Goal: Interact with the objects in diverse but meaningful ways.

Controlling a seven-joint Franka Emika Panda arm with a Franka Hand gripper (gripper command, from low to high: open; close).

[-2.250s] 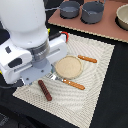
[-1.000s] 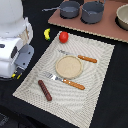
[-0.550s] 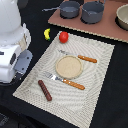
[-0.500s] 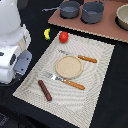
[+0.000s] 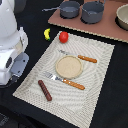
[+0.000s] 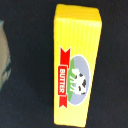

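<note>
At the exterior view's left, the white arm [image 5: 12,45] has pulled back off the placemat [image 5: 95,70], uncovering the tomato [image 5: 63,36] and banana; its claw is open. In the wrist view, a yellow butter packet [image 6: 75,65] lies flat on black tabletop, probably the next target.

Only readable text is showing in the wrist view: "BUTTER" in white caps, running along a red ribbon on the yellow packet [image 6: 76,62], right beside a cow pic. Nothing else legible tbh.
</note>
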